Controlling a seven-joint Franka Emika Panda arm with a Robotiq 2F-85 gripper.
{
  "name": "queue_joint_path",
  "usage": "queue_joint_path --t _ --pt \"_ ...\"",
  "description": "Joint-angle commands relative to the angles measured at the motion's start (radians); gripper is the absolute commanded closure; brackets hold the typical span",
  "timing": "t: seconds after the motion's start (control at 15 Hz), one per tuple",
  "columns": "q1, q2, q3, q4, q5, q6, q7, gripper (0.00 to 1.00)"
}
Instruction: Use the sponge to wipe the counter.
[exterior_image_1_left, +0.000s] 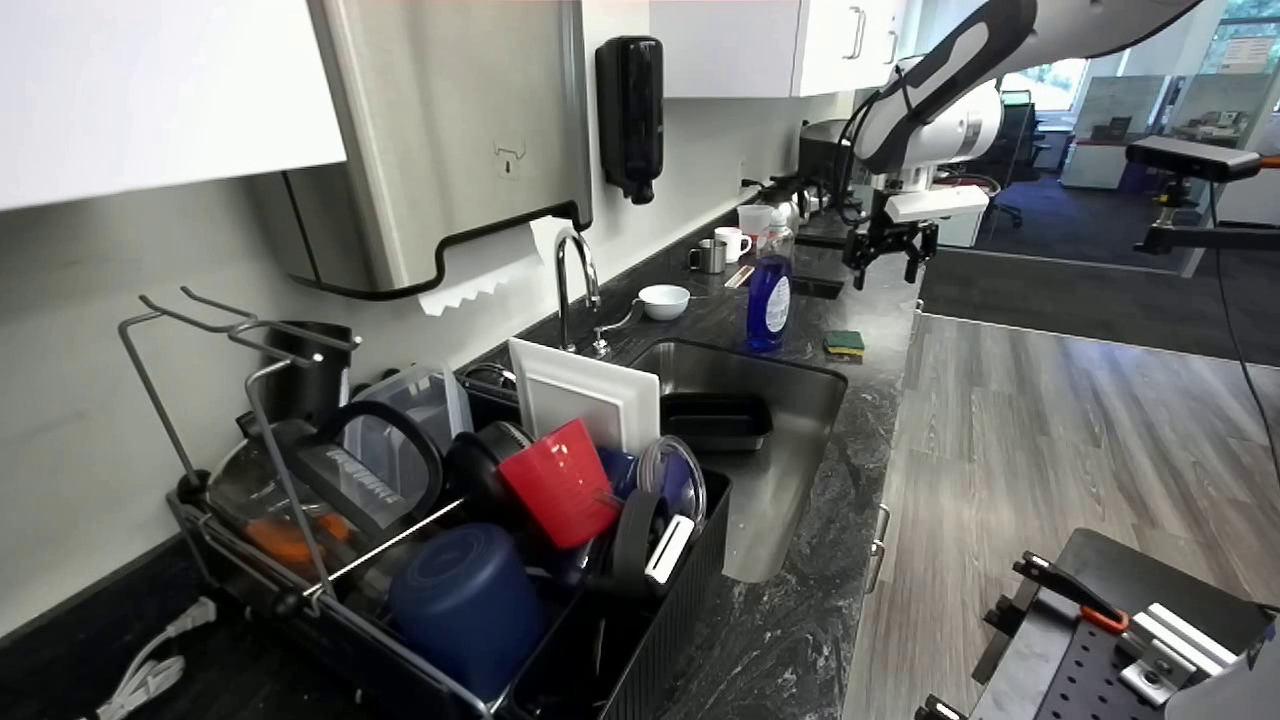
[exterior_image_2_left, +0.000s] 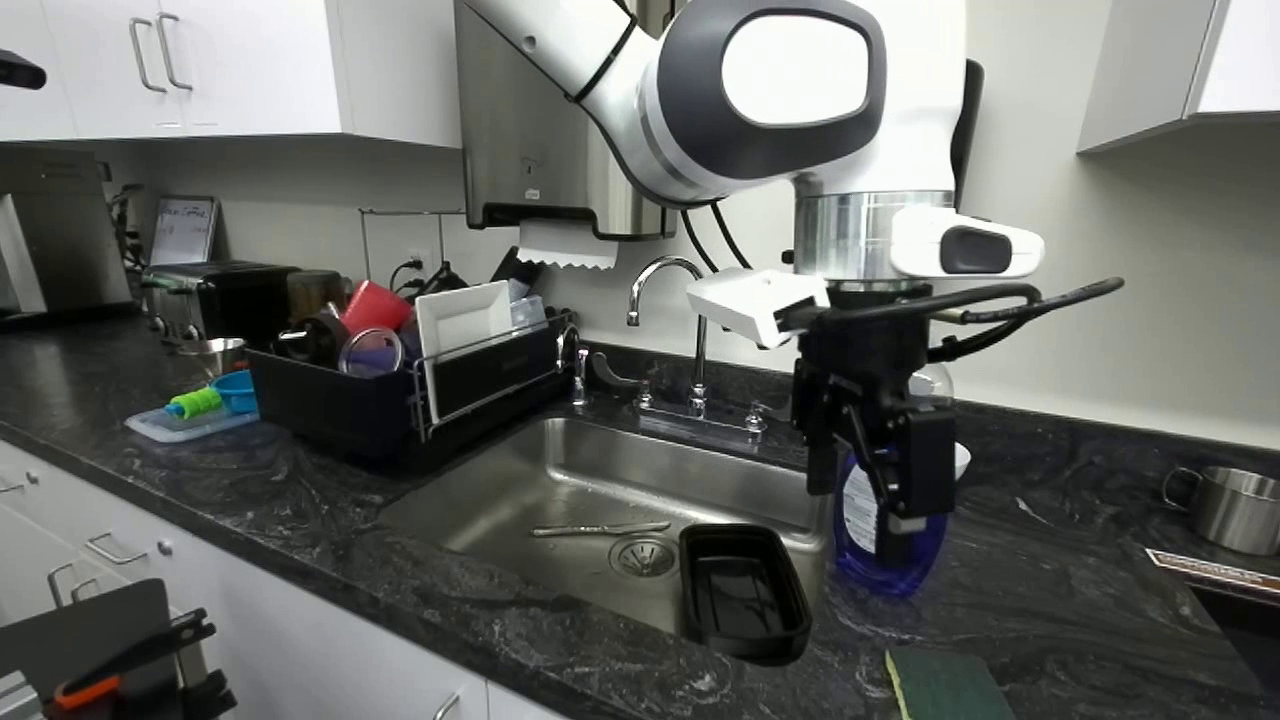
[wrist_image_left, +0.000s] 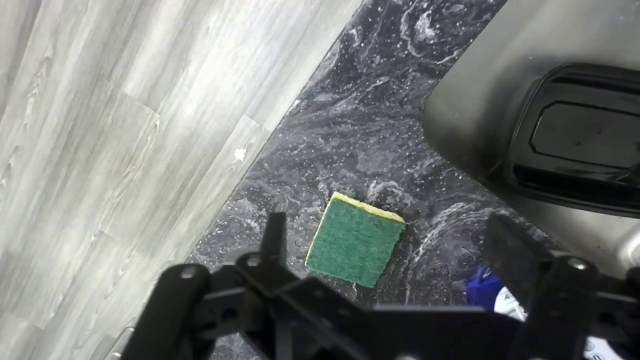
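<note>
A green-topped sponge with a yellow underside lies flat on the black marbled counter (wrist_image_left: 360, 140), near its front edge; the wrist view shows this sponge (wrist_image_left: 355, 242) whole. In both exterior views the sponge (exterior_image_1_left: 844, 343) (exterior_image_2_left: 950, 685) sits by the sink's corner, partly cut off at the bottom of one picture. My gripper (wrist_image_left: 387, 227) points down, jaws wide apart with nothing between them. It hangs well above the counter, as an exterior view shows of the gripper (exterior_image_1_left: 886, 268). From above, the sponge appears between the fingers, closer to the left one, and untouched.
A blue soap bottle (exterior_image_1_left: 770, 300) stands beside the sponge, near the right finger in the wrist view. The sink (exterior_image_2_left: 600, 480) holds a black tray (exterior_image_2_left: 745, 590). Beyond it is a full dish rack (exterior_image_2_left: 330, 400). A steel mug (exterior_image_2_left: 1238, 508) stands toward the wall.
</note>
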Motion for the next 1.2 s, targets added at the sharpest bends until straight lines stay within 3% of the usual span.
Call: queue_joint_path --t 0.0,0.53,1.13 --pt "-0.008 0.001 0.008 0.004 -0.003 -0.003 0.002 0.00" --pt "0.008 0.067 0.024 0.051 -0.004 0.007 0.030 0.00" --pt "-0.016 0.246 0.003 0.231 0.002 0.026 0.129 0.00"
